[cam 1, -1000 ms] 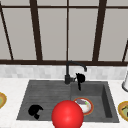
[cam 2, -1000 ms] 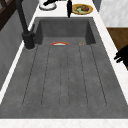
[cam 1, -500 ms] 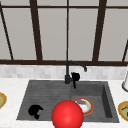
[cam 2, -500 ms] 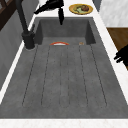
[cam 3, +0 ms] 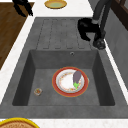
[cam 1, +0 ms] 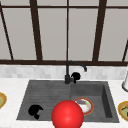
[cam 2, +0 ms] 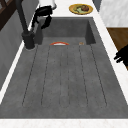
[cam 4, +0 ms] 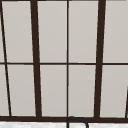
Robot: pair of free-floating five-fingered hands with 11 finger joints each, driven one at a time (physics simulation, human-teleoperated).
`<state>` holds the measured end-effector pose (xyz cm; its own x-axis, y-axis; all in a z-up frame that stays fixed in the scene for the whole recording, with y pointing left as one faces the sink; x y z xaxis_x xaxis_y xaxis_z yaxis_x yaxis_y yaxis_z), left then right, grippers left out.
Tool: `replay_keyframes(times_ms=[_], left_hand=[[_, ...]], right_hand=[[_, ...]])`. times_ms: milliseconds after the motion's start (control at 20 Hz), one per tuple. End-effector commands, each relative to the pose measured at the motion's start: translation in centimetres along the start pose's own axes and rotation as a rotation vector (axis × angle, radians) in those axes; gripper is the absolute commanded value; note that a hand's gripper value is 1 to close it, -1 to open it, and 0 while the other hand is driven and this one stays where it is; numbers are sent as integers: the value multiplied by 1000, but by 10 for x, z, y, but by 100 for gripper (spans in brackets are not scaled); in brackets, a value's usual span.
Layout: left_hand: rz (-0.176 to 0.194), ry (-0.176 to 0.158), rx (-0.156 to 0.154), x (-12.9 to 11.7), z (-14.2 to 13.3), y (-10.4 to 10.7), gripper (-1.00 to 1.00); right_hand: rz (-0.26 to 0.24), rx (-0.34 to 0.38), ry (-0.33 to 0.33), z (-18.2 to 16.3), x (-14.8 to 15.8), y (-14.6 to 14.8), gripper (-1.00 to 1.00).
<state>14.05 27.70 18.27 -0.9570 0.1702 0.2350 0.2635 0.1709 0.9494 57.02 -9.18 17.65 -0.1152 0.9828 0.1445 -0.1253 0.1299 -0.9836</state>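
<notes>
My right hand [cam 1: 75, 75] hovers just right of the black faucet [cam 1: 67, 75], at its base. Its fingers hang loosely curved beside the faucet [cam 3: 100, 37], and I cannot tell whether they touch it. The same hand [cam 3: 88, 27] shows over the back rim in the right side view and beside the faucet [cam 2: 26, 32] as the hand [cam 2: 43, 15] in the left side view. My left hand [cam 1: 35, 111] floats with relaxed fingers in front of the counter's front edge, holding nothing. In the basin lies a red-rimmed plate [cam 3: 70, 82] with a purple vegetable [cam 3: 77, 76] on it.
A red ball [cam 1: 67, 115] shows in front of the sink in the front view. Yellow dishes of food stand on the counter at right [cam 1: 123, 110] and left [cam 1: 1, 100]. A small round item [cam 3: 38, 91] lies on the basin floor. A white container [cam 1: 125, 83] stands at far right.
My right hand has edged left and slightly up, closer to the faucet. The left hand has not moved.
</notes>
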Motion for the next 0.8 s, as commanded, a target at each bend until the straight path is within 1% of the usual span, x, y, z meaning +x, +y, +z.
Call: replay_keyframes(times_ms=[0,150,250,350,450,550,650,750], left_hand=[[0,0,0,0,0,0,0],[0,0,0,0,0,0,0],[0,0,0,0,0,0,0],[0,0,0,0,0,0,0],[0,0,0,0,0,0,0],[0,0,0,0,0,0,0],[0,0,0,0,0,0,0],[0,0,0,0,0,0,0]], right_hand=[[-52,46,-2,-11,-23,17,100],[-115,-51,-85,-10,-33,23,100],[-158,-96,-109,-5,-43,30,100],[-235,-172,-174,-4,-56,37,100],[-269,-239,-221,2,-64,44,100],[-327,-284,-279,8,-75,54,100],[-359,-321,-319,17,-83,62,100],[-381,-345,-337,25,-94,71,100]])
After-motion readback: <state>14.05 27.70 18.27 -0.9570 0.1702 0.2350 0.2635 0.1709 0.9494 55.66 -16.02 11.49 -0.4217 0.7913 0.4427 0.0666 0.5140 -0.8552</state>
